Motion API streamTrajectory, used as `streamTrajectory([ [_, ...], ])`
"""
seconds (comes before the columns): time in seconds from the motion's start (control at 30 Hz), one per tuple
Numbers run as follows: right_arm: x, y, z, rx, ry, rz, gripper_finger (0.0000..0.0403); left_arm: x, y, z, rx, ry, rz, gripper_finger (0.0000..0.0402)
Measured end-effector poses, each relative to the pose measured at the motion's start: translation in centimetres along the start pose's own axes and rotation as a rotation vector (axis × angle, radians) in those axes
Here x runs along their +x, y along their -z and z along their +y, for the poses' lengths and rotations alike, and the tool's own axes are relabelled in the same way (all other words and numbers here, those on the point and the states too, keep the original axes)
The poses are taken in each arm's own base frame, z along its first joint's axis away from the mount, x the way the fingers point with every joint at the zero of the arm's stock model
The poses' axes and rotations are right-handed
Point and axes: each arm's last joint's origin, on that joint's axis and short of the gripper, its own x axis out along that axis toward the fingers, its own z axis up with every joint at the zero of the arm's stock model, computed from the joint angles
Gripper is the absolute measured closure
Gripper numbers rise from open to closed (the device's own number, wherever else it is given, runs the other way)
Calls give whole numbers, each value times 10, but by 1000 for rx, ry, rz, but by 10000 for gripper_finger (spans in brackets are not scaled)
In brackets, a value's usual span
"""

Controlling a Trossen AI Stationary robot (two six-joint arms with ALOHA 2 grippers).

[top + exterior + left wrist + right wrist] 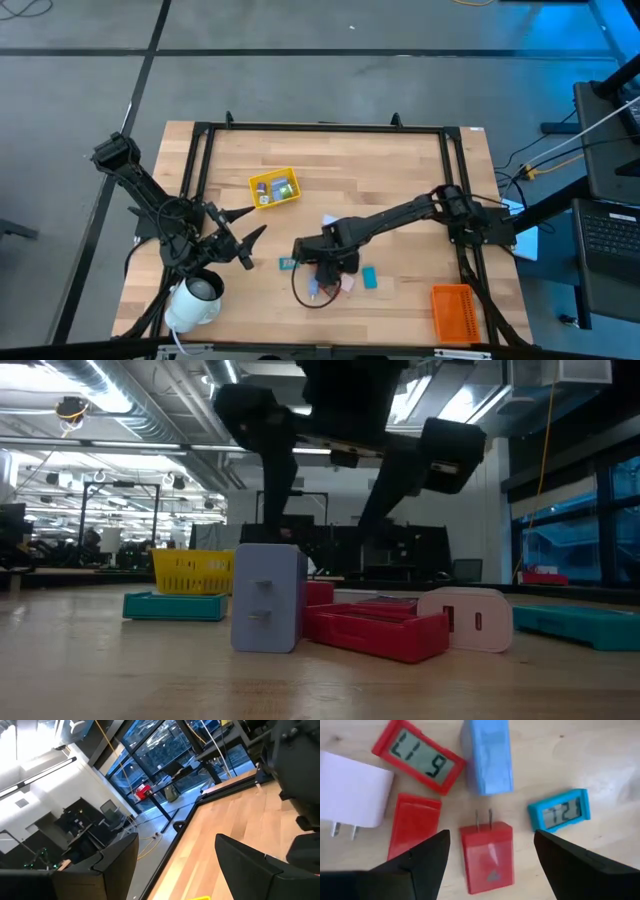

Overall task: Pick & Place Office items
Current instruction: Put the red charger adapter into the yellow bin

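The office items lie in a cluster near the table's near edge. In the right wrist view I see a red plug adapter (pixel 486 855), a red clock (pixel 417 755), a light blue block (pixel 487 755), a teal clock (pixel 560 810), a white charger (pixel 352 795) and a flat red piece (pixel 415 822). My right gripper (pixel 492 838) hangs open above them, pointing down, one finger on each side of the red plug adapter without touching it. In the high view it is over the cluster (pixel 330 268). My left gripper (pixel 250 228) waits open to the left of the cluster.
A yellow ribbed tray (pixel 274 187) holding small pieces sits toward the far side. An orange tray (pixel 452 310) stands at the near right corner and a white open container at the near left. Teal pieces (pixel 289 263) (pixel 370 277) flank the cluster. A dark cable loop (pixel 305 292) hangs from my right arm.
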Motion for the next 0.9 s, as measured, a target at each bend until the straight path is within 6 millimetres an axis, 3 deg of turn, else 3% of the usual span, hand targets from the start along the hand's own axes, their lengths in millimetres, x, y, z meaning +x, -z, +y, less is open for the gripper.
streamTrajectory([
  [0.57,38,31,-9,50,-50,10,108,1,0,0,-2,8,-7,141],
  [0.77,39,31,-10,75,-49,-5,110,1,0,0,-4,8,-7,141],
  [0.9,39,32,-10,108,-46,3,139,1,0,0,-6,11,-10,141],
])
